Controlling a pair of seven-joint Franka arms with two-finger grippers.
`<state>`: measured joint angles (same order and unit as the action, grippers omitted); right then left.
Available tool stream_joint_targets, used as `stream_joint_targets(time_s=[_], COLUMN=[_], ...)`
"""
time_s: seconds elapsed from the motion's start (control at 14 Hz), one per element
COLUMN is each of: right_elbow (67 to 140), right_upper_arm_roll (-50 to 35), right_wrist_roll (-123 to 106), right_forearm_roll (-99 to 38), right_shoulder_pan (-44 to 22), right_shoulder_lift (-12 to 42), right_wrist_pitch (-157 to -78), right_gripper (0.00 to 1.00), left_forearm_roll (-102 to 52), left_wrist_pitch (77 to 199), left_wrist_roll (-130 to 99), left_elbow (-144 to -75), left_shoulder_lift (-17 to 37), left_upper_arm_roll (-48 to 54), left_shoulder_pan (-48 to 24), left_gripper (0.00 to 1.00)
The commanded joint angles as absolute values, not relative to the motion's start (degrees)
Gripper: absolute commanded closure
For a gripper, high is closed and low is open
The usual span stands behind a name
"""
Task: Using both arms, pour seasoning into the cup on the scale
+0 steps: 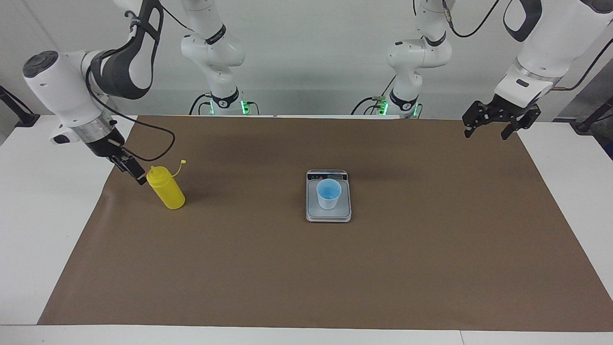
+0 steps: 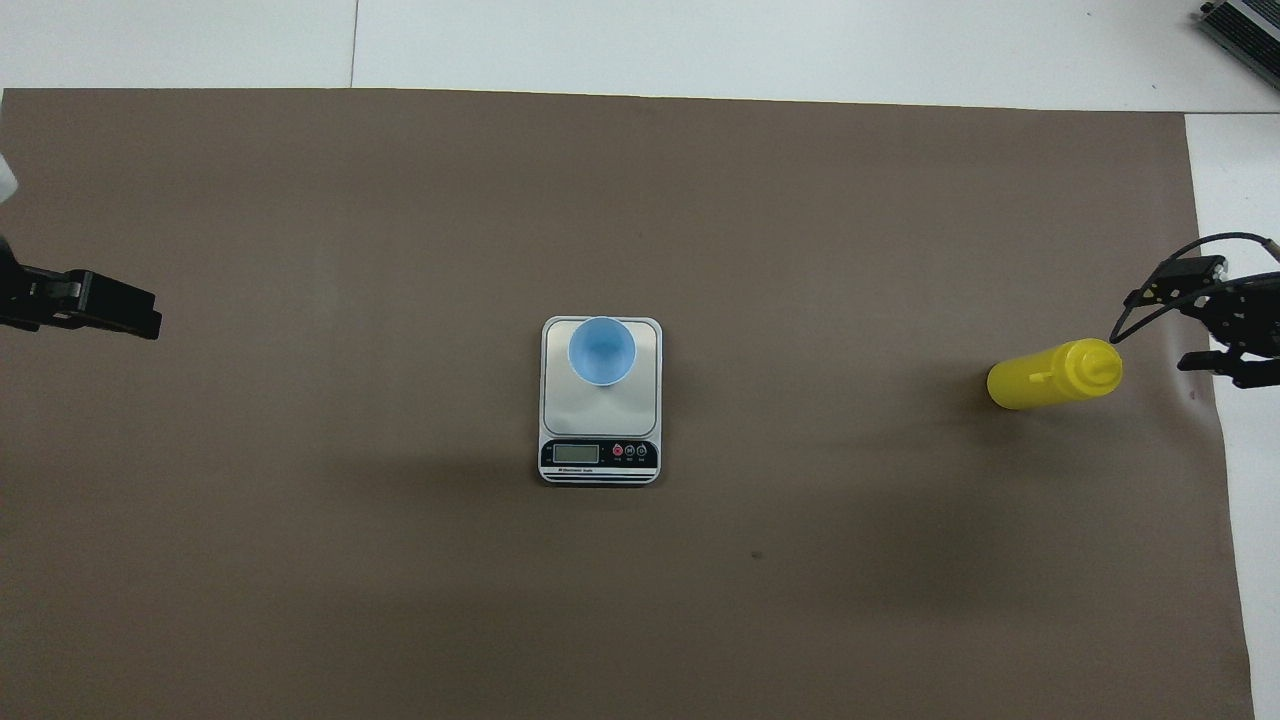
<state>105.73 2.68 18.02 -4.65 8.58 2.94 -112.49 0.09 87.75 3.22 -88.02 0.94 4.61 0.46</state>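
The seasoning, a yellow squeeze bottle [image 1: 165,189] [image 2: 1050,378], stands upright on the brown mat toward the right arm's end of the table, its small cap hanging off on its tether. My right gripper [image 1: 136,176] [image 2: 1170,328] is open beside the bottle's top, just apart from it, over the mat's edge. The light-blue cup [image 1: 329,192] [image 2: 601,350] stands on the silver scale [image 1: 328,214] [image 2: 598,415] at mid-table, on the part of the plate away from the display. My left gripper [image 1: 486,134] [image 2: 140,318] waits open in the air over the mat's edge at the left arm's end.
The brown mat [image 1: 306,268] covers most of the white table [image 1: 43,220]. Bare mat lies between the bottle and the scale. A loose black cable loops from the right wrist above the bottle. A dark device corner [image 2: 1245,25] shows off the mat.
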Motion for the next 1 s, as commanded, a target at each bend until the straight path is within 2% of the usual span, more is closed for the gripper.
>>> stream_joint_targets(time_s=[0.0, 0.21, 0.5, 0.93], right_elbow=[106.52, 106.61, 105.48, 92.12], right_upper_arm_roll=[2.55, 2.46, 2.37, 2.02], right_wrist_roll=[16.88, 13.20, 11.61, 7.65], right_forearm_roll=[-0.71, -0.79, -0.70, -0.70], right_shoulder_pan=[4.32, -0.60, -2.46, -2.37], right_shoulder_lift=[0.09, -1.14, -3.43, 1.05], right_wrist_pitch=[-109.44, -107.59, -104.59, -95.29], right_gripper=[0.00, 0.00, 0.00, 0.00], left_forearm_roll=[0.35, 0.35, 0.35, 0.35], left_wrist_pitch=[87.98, 87.98, 88.15, 88.07], left_wrist_roll=[3.78, 3.87, 3.87, 3.78], left_elbow=[-88.15, -88.15, -88.15, -88.15], left_shoulder_lift=[0.88, 0.88, 0.88, 0.88], left_upper_arm_roll=[4.83, 4.83, 4.83, 4.83], left_shoulder_pan=[0.88, 0.88, 0.88, 0.79], left_gripper=[0.00, 0.00, 0.00, 0.00])
